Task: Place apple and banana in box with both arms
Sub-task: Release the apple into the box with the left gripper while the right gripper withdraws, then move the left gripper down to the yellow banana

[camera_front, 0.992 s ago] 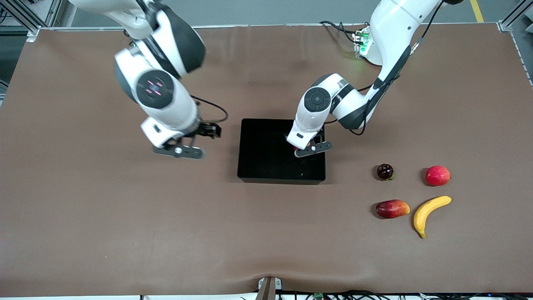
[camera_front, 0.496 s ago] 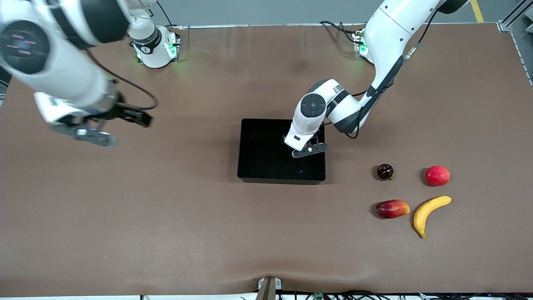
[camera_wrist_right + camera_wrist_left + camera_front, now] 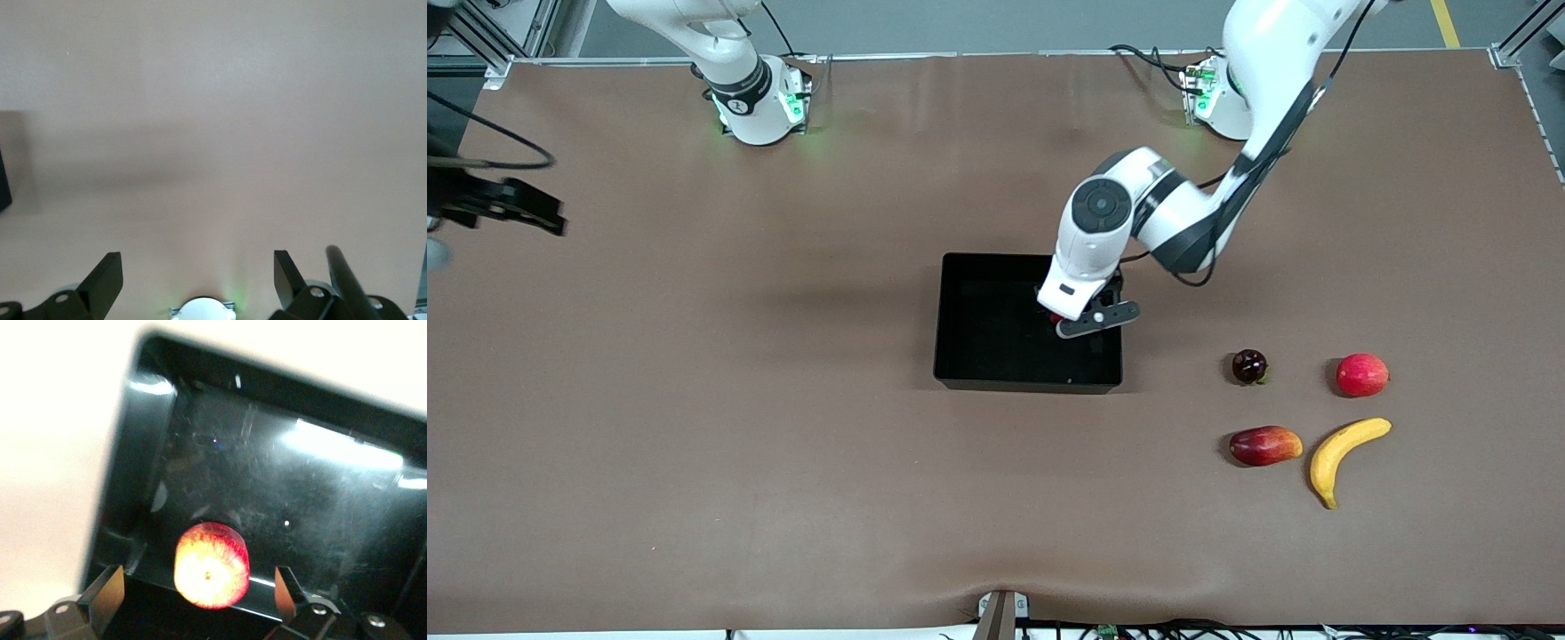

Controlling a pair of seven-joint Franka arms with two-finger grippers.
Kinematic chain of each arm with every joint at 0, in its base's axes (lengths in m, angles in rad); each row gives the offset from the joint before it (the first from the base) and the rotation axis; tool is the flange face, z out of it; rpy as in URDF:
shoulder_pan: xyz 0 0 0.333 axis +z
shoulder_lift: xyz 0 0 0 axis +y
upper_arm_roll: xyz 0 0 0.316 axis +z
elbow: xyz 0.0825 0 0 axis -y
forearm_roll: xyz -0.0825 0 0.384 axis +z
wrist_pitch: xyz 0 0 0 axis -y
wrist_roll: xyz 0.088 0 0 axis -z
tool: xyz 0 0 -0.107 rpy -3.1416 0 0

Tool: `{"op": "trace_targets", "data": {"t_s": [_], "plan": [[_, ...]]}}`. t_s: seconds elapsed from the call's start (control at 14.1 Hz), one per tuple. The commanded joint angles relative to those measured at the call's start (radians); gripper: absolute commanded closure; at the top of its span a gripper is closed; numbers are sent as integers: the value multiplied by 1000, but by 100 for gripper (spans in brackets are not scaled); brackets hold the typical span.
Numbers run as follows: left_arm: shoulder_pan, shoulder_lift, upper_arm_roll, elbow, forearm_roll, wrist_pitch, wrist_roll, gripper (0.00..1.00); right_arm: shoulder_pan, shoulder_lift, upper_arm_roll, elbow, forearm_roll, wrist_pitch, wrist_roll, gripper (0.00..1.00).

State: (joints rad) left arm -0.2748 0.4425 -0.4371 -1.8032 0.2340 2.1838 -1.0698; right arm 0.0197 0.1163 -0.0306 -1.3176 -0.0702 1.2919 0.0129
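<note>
In the front view we see the brown surface (image 3: 783, 462) with the black box (image 3: 996, 356) near its middle. The left claw (image 3: 1089, 316) hangs over the corner of the box that lies toward the arms' bases and the left arm's end of the surface, and a sliver of red shows under it. The banana (image 3: 1343, 455) lies on the surface toward the left arm's end, well apart from the box and nearer to the front camera than it. Just beside the banana lies an elongated red-and-yellow fruit (image 3: 1264, 445); farther from the camera sit a plain red round fruit (image 3: 1361, 374) and a small dark round fruit (image 3: 1249, 366). The right claw (image 3: 489, 203) is up at the right arm's edge of the surface, only partly in view; that arm is still drawing away.

In the left wrist view we find the apple (image 3: 211, 565) resting on the glossy floor of the box (image 3: 133, 480), in a corner by its low wall. The left claw (image 3: 200, 597) is released: its two fingers (image 3: 107, 590) stand wide on either side of the apple without touching it.

In the right wrist view the right claw (image 3: 198, 277) is spread wide and empty over bare surface (image 3: 213, 100)
</note>
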Motion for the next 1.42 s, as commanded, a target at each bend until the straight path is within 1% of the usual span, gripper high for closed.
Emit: {"op": "trace_targets", "data": {"t_s": [0.0, 0.14, 0.21, 0.35, 0.43, 0.57, 0.64, 0.71, 0.85, 0.92, 1.06, 1.2, 1.35], "plan": [[67, -77, 0, 60, -11, -113, 76, 0, -27, -29, -14, -55, 18, 26, -44, 0], [132, -77, 0, 102, -16, -147, 179, 0, -17, -75, -102, -164, 21, 110, -106, 0], [176, -80, 1, 110, -16, -166, 267, 0, -15, -110, -127, -228, 27, 163, -175, 0], [273, -90, 1, 107, -16, -187, 451, 0, -11, -173, -137, -320, 33, 234, -209, 0], [311, -90, 1, 99, -16, -188, 517, 0, -9, -185, -137, -339, 33, 245, -209, 0], [389, -74, 4, 99, -1, -188, 650, 0, -10, -193, -135, -335, 33, 230, -215, 0], [419, -55, 9, 102, 8, -185, 732, 0, -10, -216, -135, -334, 33, 224, -217, 0], [458, -42, 11, 104, 39, -177, 799, 0, -10, -225, -134, -333, 33, 212, -218, 0], [529, 4, 9, 107, 147, -156, 919, 0, -10, -218, -127, -313, 33, 196, -218, 0], [558, 28, 9, 108, 175, -133, 971, 0, -9, -213, -121, -302, 33, 185, -215, 0], [610, 85, 9, 110, 183, -40, 1098, 0, -9, -211, -120, -298, 65, 179, -212, 0], [641, 158, 12, 110, 192, 67, 1198, 0, -9, -211, -104, -298, 87, 182, -206, 0], [681, 214, 12, 110, 269, 150, 1275, 0, -9, -211, -100, -290, 108, 188, -208, 0]]}}
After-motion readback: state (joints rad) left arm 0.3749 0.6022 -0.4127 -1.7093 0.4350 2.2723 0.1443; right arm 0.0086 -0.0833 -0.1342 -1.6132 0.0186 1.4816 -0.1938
